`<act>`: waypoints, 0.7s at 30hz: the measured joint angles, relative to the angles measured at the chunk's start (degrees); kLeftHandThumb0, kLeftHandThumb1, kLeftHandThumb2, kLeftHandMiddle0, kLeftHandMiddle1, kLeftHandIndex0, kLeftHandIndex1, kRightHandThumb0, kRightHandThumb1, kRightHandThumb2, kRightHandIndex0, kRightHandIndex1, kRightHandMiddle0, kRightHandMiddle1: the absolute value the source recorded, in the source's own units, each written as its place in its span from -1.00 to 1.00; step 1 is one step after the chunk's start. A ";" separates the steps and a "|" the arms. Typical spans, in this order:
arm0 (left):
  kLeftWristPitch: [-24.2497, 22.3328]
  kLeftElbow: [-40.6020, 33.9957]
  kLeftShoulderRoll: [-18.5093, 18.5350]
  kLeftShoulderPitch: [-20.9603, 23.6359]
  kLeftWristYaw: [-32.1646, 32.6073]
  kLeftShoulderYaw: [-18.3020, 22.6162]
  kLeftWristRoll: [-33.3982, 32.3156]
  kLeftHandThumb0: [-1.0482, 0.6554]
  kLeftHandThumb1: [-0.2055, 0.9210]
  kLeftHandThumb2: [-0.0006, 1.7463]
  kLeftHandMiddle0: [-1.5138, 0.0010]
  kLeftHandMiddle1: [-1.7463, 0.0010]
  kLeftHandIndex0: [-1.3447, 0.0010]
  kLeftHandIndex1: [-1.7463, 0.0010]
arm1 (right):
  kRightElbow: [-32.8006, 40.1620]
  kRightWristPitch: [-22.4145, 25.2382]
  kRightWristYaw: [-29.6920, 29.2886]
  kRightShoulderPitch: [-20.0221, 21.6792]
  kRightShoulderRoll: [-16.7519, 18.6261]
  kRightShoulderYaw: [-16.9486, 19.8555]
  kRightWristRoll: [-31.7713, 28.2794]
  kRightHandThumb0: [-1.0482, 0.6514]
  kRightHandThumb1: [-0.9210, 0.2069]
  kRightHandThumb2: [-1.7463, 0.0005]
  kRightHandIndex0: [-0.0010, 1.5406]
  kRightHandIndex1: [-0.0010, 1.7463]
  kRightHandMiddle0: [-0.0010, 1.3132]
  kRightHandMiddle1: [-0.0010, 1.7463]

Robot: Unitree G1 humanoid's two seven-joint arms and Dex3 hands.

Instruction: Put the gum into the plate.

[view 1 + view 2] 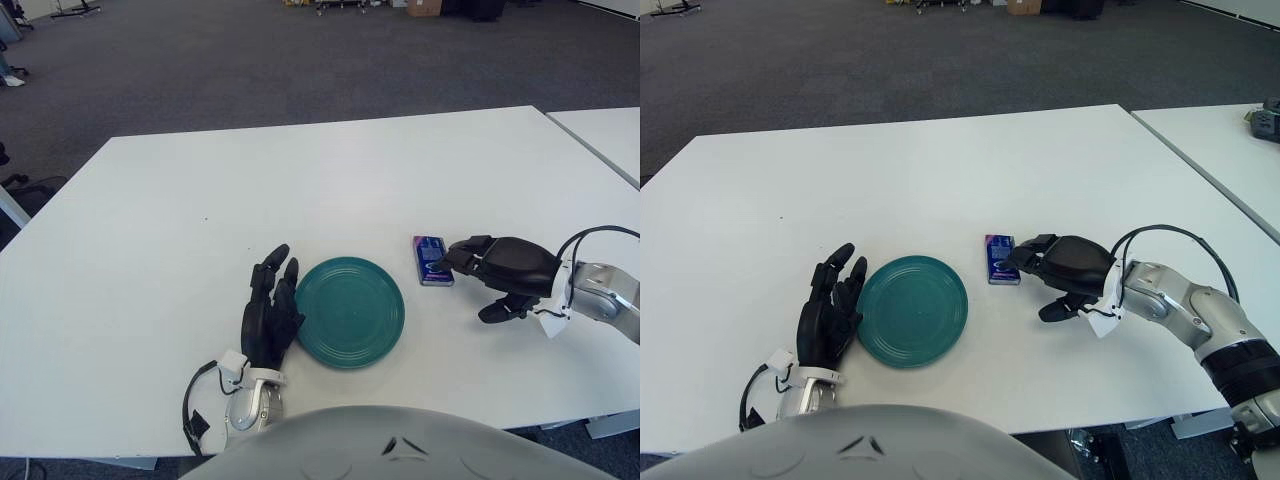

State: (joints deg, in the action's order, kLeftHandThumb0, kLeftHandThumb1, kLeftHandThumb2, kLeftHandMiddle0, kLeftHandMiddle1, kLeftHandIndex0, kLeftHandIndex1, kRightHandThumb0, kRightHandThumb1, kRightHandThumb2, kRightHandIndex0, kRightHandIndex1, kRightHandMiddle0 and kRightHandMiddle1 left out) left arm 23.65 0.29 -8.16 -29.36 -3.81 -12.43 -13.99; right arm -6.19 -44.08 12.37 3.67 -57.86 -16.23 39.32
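Note:
A small blue gum pack lies flat on the white table, just right of a round teal plate. My right hand reaches in from the right, its black fingertips touching the pack's right edge; the fingers are spread and not closed around it. In the right eye view the gum pack shows the same contact with the right hand. My left hand shows at the plate's left rim, fingers extended, holding nothing.
A second white table stands to the right across a narrow gap. Grey carpet lies beyond the far edge. The robot's grey body covers the near table edge.

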 measured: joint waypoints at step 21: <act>-0.52 -0.22 0.02 0.03 -0.70 0.81 -0.06 -0.75 1.00 0.00 0.52 0.99 1.00 0.01 | 4.01 0.38 0.98 0.71 2.89 4.96 -3.67 -0.89 -1.00 0.01 -0.44 -0.96 -1.00 -0.09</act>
State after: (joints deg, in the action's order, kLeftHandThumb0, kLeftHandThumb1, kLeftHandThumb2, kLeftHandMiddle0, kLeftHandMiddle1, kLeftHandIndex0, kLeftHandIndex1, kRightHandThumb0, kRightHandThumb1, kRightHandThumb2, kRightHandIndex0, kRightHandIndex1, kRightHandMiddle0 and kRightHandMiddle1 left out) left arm 23.13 0.07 -8.14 -29.33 -4.51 -11.62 -14.05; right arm -2.18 -43.70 13.35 4.37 -54.97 -11.27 35.65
